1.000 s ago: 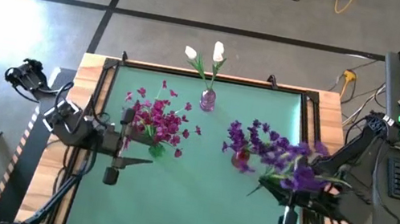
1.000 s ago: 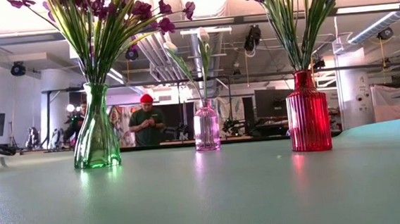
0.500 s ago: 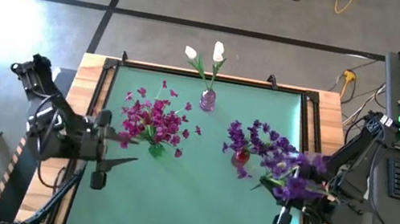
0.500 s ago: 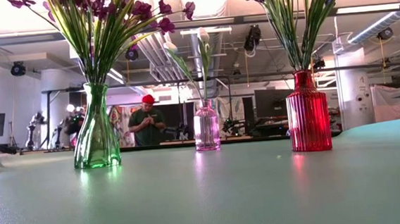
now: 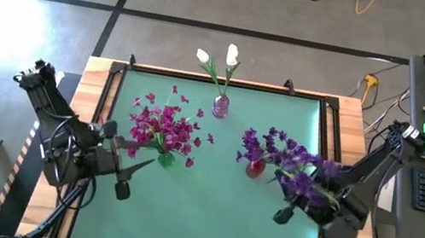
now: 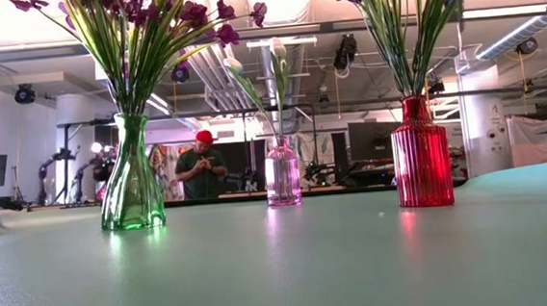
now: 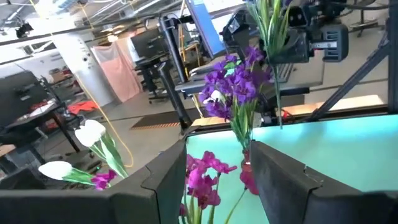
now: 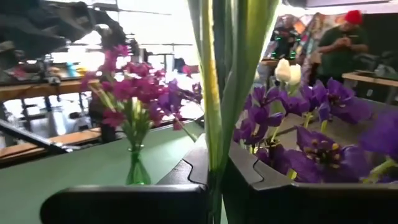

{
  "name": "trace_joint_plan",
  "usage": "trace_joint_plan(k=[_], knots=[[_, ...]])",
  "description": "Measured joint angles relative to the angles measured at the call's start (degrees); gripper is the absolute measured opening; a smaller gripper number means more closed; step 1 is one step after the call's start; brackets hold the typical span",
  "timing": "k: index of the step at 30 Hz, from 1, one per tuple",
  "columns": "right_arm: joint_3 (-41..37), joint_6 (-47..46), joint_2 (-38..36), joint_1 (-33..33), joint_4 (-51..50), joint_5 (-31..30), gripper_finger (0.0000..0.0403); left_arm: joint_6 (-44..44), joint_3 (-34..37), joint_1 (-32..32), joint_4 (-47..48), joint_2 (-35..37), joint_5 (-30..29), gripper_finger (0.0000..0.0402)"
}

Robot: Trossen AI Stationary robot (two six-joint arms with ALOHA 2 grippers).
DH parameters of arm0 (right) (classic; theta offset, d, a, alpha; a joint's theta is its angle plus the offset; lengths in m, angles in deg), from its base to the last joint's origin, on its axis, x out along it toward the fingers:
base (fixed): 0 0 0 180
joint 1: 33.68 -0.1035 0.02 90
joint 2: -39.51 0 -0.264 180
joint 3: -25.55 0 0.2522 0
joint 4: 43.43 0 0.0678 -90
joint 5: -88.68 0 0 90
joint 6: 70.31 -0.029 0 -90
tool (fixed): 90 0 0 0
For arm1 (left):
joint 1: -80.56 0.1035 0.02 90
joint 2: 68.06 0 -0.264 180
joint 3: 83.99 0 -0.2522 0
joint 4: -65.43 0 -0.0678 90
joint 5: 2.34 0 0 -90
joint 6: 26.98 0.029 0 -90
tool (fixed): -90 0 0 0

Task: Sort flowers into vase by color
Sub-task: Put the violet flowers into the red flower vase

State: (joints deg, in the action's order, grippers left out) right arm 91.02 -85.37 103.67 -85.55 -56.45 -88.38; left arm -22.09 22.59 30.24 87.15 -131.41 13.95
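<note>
The flowers, long green-stemmed artificial sprays, stand sorted by colour on the green-topped table (image 5: 204, 221), the biggest thing in play here. On the table's right side, the tall ribbed red glass vase (image 6: 420, 154) carries the purple clusters (image 5: 270, 148), and just beside them more purple blooms (image 5: 305, 183) hang over the right edge. That second bunch of purple-flowered green stems (image 8: 225, 74) is clamped in the right gripper (image 5: 295, 204): the right wrist view shows its dark fingers (image 8: 261, 186) pressed tight against the stems on both sides, high over the table's right side, near the red vase. On the left side, the curvy green glass vase (image 6: 130, 177) holds the magenta-pink clusters (image 5: 164, 127), fanned wide above its neck. Over there the left gripper (image 5: 126, 181) hovers just off that vase, near the table's left edge; its fingers (image 7: 286, 180) stand apart with nothing between them, and the left wrist view looks straight through the gap at pink blooms and the purple bunch beyond. At the back centre, the small pink glass vase (image 6: 282, 173) stands upright, holding the white buds (image 5: 216, 56) on thin stems. Beyond the table, a person in a red cap and green top (image 6: 200, 166) stands in the room.
</note>
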Motion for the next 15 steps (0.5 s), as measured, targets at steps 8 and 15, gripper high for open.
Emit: trace_joint_plan(k=[8, 15], knots=[[-0.19, -5.69, 3.21, 6.47, 0.00, -0.01, 0.0013, 0.16, -0.28, 0.00, 0.13, 0.13, -0.77, 0.0164], [-0.14, -7.91, 4.98, 11.50, 0.01, -0.12, 0.0013, 0.16, -0.28, 0.00, 0.45, 0.04, -0.77, 0.0164]])
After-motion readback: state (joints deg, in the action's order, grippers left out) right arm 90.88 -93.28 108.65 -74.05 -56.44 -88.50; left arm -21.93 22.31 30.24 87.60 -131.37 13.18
